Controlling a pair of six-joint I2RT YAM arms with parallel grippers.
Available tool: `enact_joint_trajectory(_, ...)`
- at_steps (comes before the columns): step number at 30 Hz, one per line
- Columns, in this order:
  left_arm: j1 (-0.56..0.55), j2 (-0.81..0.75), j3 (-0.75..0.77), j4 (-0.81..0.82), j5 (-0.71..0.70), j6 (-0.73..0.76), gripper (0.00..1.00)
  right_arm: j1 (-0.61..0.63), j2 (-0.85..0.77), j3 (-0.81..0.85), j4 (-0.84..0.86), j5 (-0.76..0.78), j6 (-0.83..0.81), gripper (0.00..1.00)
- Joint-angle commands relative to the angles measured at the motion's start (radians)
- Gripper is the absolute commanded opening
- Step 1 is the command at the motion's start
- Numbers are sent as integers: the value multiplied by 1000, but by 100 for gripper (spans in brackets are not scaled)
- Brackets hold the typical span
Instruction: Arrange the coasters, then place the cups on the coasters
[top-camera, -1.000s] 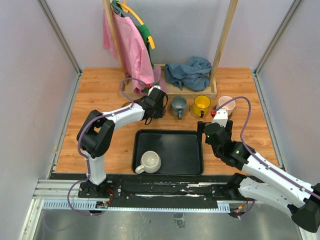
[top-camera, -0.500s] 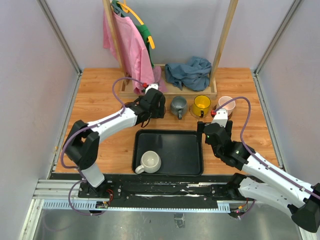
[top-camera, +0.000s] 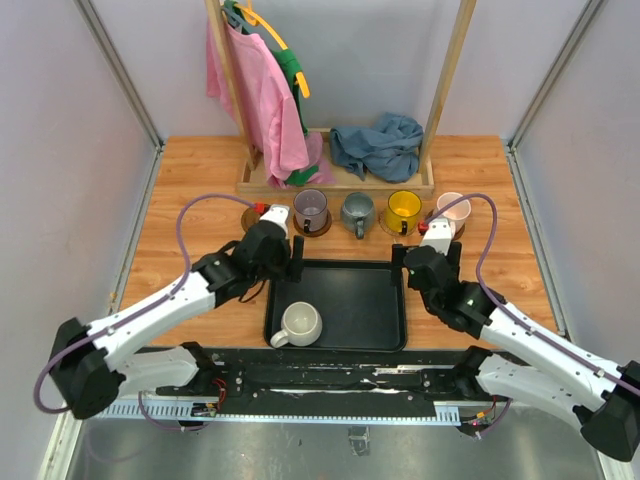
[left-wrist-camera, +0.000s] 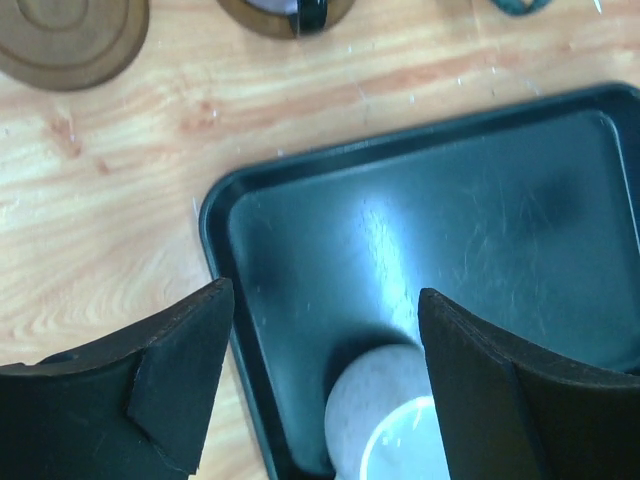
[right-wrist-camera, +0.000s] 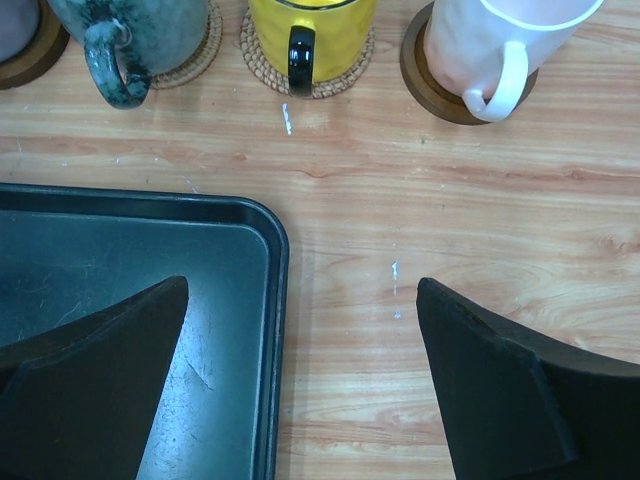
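Observation:
Four cups stand in a row on coasters at the back: purple (top-camera: 311, 209) on a dark coaster (left-wrist-camera: 262, 14), grey-blue (top-camera: 357, 212) and yellow (top-camera: 404, 209) on tan woven coasters (right-wrist-camera: 306, 62), and pale pink (top-camera: 453, 208) on a dark coaster (right-wrist-camera: 428, 82). One dark coaster (left-wrist-camera: 70, 35) lies bare to the left of the purple cup. The cream-white cup (top-camera: 300, 323) sits in the black tray (top-camera: 355, 305). My left gripper (left-wrist-camera: 322, 300) hangs open over the tray's back left corner, holding nothing. Beside the tray's back right corner my right gripper (right-wrist-camera: 302, 290) is open and holds nothing.
A wooden rack (top-camera: 340, 180) at the back holds a pink garment (top-camera: 262, 95) and a crumpled blue cloth (top-camera: 378, 145). Grey walls close in both sides of the wooden table (top-camera: 195, 180).
My left gripper has let go of the purple cup, opened wider and drawn back toward me from the cup row to the tray's corner. The right arm has stayed put.

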Motion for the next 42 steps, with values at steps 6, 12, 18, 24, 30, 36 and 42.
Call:
enact_joint_trajectory(6, -37, -313, -76, -212, 175, -78, 79, -51, 77, 16, 50, -83, 23, 98)
enact_joint_trajectory(12, -70, -372, -106, -254, 326, -124, 78, -86, 92, 19, 62, -131, 20, 98)
enact_joint_trajectory(18, -198, -301, -105, -374, 284, -181, 77, -111, 106, 22, 63, -145, 17, 98)
enact_joint_trajectory(24, -276, -267, -100, -455, 212, -254, 80, -122, 133, 40, 56, -170, 18, 98)
enact_joint_trajectory(30, -278, -316, -123, -456, 201, -293, 82, -125, 168, 50, 58, -197, 21, 98)
enact_joint_trajectory(36, -278, -338, -179, -398, 209, -291, 81, -127, 186, 52, 74, -223, 22, 98)
enact_joint_trajectory(42, -278, -331, -191, -388, 186, -296, 81, -130, 187, 57, 69, -228, 26, 98)
